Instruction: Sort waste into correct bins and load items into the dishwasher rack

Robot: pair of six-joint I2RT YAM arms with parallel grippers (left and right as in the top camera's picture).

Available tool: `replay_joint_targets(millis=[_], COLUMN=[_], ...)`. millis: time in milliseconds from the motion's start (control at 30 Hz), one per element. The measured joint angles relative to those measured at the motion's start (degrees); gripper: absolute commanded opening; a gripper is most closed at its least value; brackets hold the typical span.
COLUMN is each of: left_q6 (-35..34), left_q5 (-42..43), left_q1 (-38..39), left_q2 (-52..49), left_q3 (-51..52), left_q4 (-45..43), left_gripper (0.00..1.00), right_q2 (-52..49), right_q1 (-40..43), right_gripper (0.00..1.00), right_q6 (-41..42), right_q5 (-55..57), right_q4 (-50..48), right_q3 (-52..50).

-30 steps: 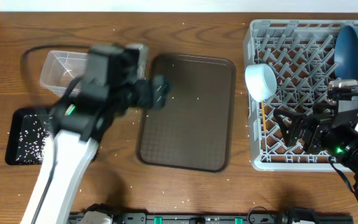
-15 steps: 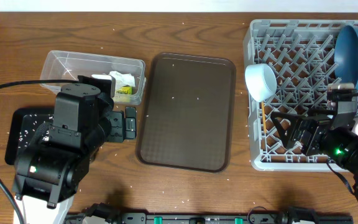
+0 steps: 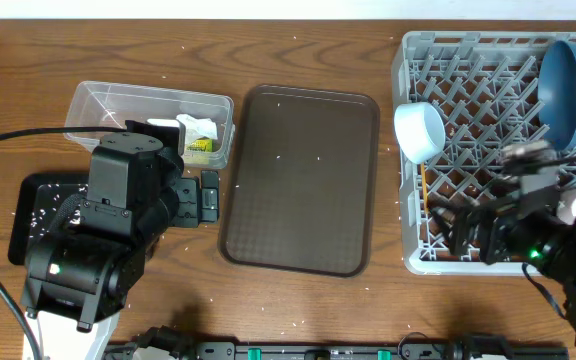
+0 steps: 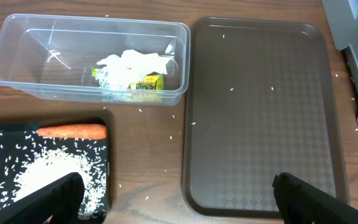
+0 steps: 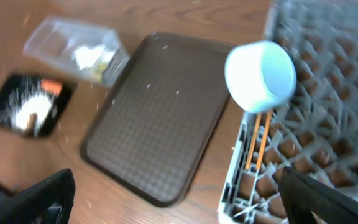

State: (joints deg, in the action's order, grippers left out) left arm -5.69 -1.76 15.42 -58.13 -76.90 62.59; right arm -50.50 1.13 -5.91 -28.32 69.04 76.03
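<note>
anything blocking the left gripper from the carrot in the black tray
Nothing visible does. The carrot lies uncovered at the far edge of the black tray, only rice near it; the left gripper hangs open above.

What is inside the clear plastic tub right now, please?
A crumpled white tissue and a green-and-yellow wrapper lie in the clear tub; anything beneath the tissue is covered.

The serving tray (image 3: 300,180) lies between the tub (image 3: 108,105) holding tissue (image 4: 132,62) and the rack (image 3: 478,90).
</note>
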Motion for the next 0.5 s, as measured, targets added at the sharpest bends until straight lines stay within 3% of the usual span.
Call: replay_joint_targets(millis=[267, 500], left_q6=[0.0, 0.0], left_q5=[0.0, -0.2], left_q1=[0.0, 0.0], left_q2=[0.0, 0.0], left_q3=[0.0, 0.0], left_q4=[0.0, 0.0], left_gripper=[0.98, 0.98], right_q2=[1.0, 9.7], right_q1=[-10.6, -11.1], right_gripper=[0.99, 0.99], right_q6=[-20.5, -27.8], right_q5=[0.7, 0.7], right_q4=[-5.6, -18.3], right_q3=[-0.8, -13.6])
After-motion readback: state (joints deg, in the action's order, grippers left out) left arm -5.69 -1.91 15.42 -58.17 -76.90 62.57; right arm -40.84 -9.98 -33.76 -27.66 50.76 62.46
